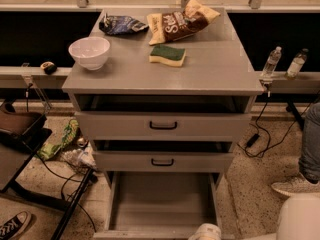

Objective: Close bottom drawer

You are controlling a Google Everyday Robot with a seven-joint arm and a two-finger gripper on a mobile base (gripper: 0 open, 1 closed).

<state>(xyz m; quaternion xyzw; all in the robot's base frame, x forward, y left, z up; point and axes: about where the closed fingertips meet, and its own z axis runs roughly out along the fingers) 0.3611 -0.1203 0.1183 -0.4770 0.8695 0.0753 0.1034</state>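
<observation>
Push stage, judging by the layout: drawer already sliding in, as far as can be told. Gripper low at the bottom edge of the camera view, seen only as a white rounded part, right at the outer front lip of the bottom drawer. Cannot tell how wide open, nor whether holding anything (too little of it in view). Cannot tell either whether touching the lip or just short of it.

Bottom drawer pulled far out of the grey cabinet, long flat tray stretching away from the gripper toward the cabinet, seemingly bare inside. Beyond and above the gripper: middle drawer and top drawer, each with a dark gap over it.

Next, probably: shift a little leftward in the camera view to the middle of the front lip, and keep pressing straight ahead along the tray's length. Off-centre contact likely to skew the drawer on its runners. Done only with the front flush beneath the middle drawer.
</observation>
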